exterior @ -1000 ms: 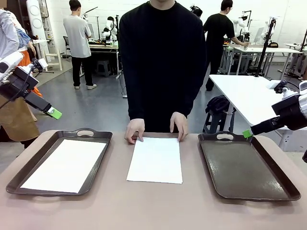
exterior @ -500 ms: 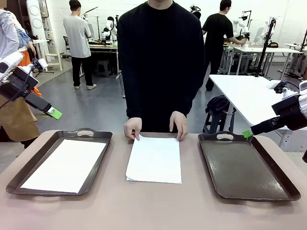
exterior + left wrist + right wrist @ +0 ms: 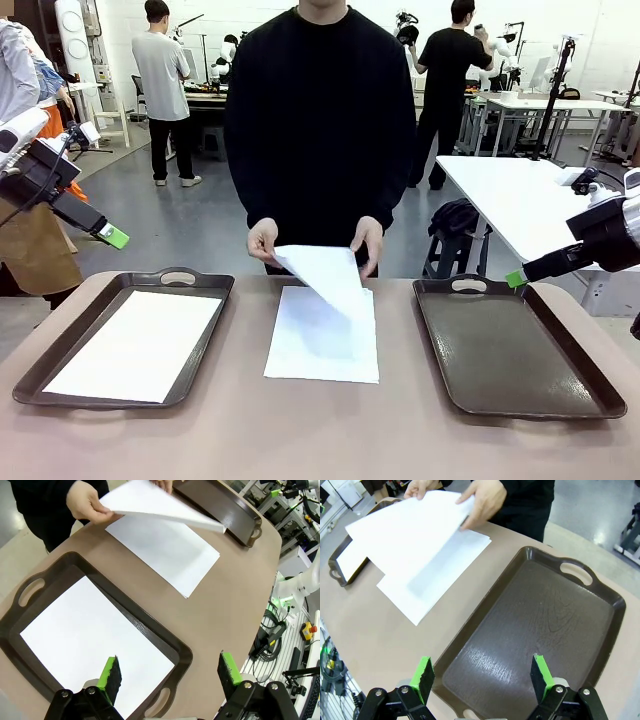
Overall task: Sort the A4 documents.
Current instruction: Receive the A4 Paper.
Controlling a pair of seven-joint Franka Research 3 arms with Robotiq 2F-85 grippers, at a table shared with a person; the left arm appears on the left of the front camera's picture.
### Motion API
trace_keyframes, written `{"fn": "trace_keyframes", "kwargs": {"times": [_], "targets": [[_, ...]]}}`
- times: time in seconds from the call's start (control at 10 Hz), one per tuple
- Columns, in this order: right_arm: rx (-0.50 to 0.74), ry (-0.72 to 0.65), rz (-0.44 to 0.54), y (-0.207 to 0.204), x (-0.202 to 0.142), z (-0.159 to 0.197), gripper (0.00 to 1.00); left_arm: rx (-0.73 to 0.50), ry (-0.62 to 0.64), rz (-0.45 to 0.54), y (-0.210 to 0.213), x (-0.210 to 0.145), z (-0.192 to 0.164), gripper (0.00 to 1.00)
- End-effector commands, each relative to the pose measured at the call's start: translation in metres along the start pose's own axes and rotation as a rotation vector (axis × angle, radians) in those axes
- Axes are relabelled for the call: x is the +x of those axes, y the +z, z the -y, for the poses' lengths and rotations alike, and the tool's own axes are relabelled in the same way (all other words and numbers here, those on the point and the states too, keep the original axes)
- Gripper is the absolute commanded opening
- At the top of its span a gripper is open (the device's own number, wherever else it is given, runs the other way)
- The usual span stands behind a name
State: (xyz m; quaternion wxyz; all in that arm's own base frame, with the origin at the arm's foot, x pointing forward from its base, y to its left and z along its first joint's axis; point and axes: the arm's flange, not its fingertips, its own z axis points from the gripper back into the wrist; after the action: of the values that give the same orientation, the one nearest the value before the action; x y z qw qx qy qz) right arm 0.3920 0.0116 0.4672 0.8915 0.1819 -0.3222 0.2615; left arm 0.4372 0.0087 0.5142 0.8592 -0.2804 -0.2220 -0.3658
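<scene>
At 9 o'clock on the tan table (image 3: 320,430), taking 12 as the person's side, the left gripper (image 3: 169,670) hangs in the air near the left tray (image 3: 125,285). Its green-padded jaws are spread wide and hold nothing. One A4 sheet (image 3: 135,345) lies flat inside that dark brown tray, covering most of its floor, with its long side running from 6 to 12.

At the table's middle a second A4 sheet (image 3: 320,350) lies flat on the tabletop between the two trays, touching neither. Whether more paper lies under it cannot be told. Above its 12 o'clock end a third A4 sheet (image 3: 325,270) is lifted and tilted, its free corner drooping toward 5 o'clock over the flat one. The person's right hand (image 3: 262,240) and the person's left hand (image 3: 368,243) hold its far edge, one at each corner.

At 3 o'clock sits the right tray (image 3: 510,350), dark brown with a handle at its far end and a bare floor. The right gripper (image 3: 482,672) hovers in the air by that tray, its jaws wide apart and gripping nothing, well apart from the paper.
</scene>
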Motion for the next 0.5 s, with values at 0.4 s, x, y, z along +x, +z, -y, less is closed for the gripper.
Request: {"fn": "trace_keyframes", "kwargs": {"times": [0.4], "targets": [[0.020, -0.001, 0.013, -0.0037, -0.0003, 0.0019, 1.00, -0.004, -0.010, -0.002, -0.0007, -0.0002, 0.0005, 1.00]]}}
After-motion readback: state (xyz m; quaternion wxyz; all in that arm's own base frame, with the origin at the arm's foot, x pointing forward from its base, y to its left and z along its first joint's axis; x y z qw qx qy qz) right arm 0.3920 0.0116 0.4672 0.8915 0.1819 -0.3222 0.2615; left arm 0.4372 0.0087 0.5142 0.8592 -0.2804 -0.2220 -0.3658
